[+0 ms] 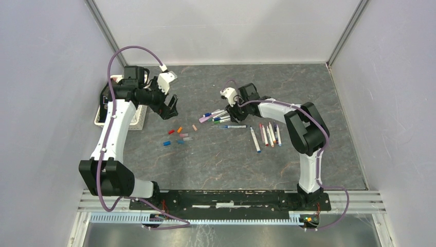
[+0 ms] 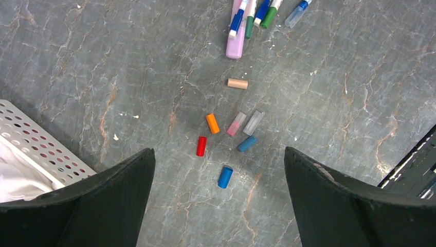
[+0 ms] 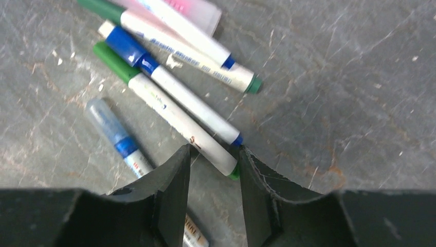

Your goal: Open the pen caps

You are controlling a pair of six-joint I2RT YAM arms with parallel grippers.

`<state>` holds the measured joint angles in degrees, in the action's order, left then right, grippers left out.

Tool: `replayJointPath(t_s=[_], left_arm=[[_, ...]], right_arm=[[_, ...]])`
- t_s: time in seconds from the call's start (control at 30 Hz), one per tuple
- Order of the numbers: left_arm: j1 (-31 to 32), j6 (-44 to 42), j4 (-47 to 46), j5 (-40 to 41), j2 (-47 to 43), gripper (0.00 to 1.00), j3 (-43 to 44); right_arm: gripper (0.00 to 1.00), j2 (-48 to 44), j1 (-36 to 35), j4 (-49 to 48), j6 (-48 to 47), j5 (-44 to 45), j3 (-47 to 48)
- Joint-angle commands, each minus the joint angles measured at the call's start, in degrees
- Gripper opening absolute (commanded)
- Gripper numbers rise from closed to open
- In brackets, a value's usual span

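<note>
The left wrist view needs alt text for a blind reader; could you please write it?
An open pincer hovers over seven loose caps on a grey table: orange, red, pink, clear, tan and two blue. Capped pens lie at the top edge, a white basket at left.

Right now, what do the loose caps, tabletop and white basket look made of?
Pen caps: likely plastic, opaque bright colours, slight sheen; two look translucent. Tabletop: grey, veined, matte; stone or stone-print laminate, can't tell. Basket: probably white plastic, moulded wall with rows of holes.
</note>
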<state>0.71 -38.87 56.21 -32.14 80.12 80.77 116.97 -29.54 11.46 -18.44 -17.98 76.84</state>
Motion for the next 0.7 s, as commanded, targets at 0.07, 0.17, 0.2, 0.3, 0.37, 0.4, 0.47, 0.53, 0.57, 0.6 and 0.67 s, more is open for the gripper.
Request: replayJointPath(t_s=[0.07,0.17,0.2,0.3,0.37,0.4,0.47,0.53,0.57,0.6,0.67], left_arm=[[0.0,-2.9,0.3,-1.9,0.2,1.0,0.7],[0.0,-2.9,0.3,-2.0,0.1,1.0,0.5],[0.0,-2.9,0.3,-2.0,0.1,1.0,0.4],[0.0,-2.9,0.3,-2.0,0.1,1.0,0.3],[0.0,-3.0,0.4,-2.0,0.0,1.0,0.3],[0.0,-3.0,0.4,-2.0,-0.1,1.0,0.3],[0.0,-3.2,0.5,-1.9,-0.1,1.0,0.2],[0.0,-3.2,0.5,-2.0,-0.1,1.0,0.3],[0.0,-3.3,0.6,-2.0,-0.1,1.0,0.4],[0.0,-3.4,0.7,-2.0,-0.1,1.0,0.4],[0.0,-3.6,1.0,-2.2,-0.2,1.0,0.4]], right_arm=[[0.41,-6.1,-0.6,-0.1,-0.1,0.9,-6.8],[0.37,-7.1,-1.4,-0.8,-0.2,1.0,-8.6],[0.35,-7.3,-1.6,-1.1,-0.3,0.9,-9.0],[0.33,-6.9,-2.9,-0.7,-0.6,1.7,-8.4],[0.32,-6.7,-3.8,-0.5,-1.0,2.0,-7.9],[0.32,-6.5,-4.2,-0.7,-1.1,2.1,-7.7],[0.32,-5.7,-4.7,-0.6,-1.2,1.9,-6.9],[0.34,-4.4,-5.3,0.0,-1.3,2.0,-5.5],[0.35,-3.7,-5.5,0.1,-1.3,1.8,-5.1],[0.36,-3.3,-5.7,0.1,-1.3,1.6,-4.8],[0.37,-2.3,-6.1,0.3,-1.3,1.5,-4.3]])
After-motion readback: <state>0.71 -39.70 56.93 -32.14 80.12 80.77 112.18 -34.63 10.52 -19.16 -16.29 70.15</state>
